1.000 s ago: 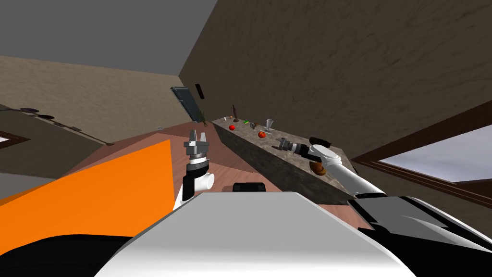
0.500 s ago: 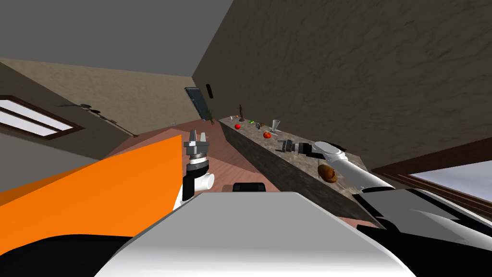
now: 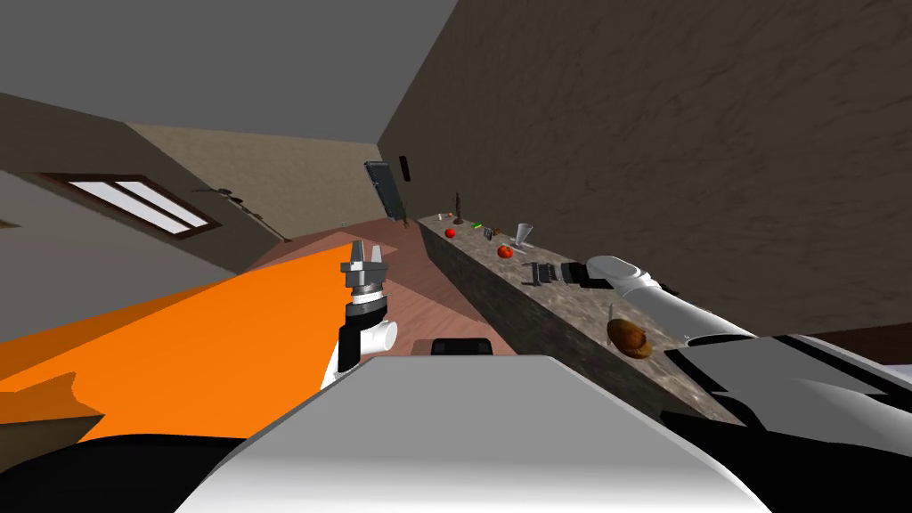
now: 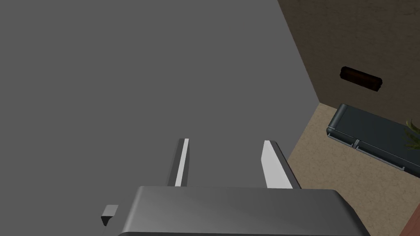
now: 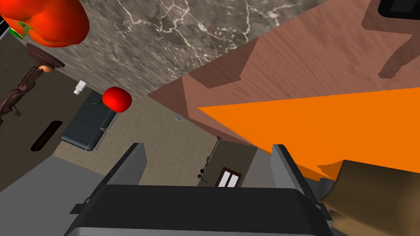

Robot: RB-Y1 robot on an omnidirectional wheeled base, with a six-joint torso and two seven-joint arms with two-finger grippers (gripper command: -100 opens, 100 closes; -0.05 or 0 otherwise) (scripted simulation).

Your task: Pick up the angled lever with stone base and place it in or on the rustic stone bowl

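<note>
On stone counter, 2 red tomatoes, 1 brown bowl

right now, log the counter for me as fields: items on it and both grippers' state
counter: long stone top along the wall
items: near tomato, far tomato, glass, brown bowl
lever: probably the dark upright thing at the far end; too small to confirm
right gripper: open, empty, over the counter between near tomato and brown bowl
left gripper: open, empty, raised away from the counter
</note>
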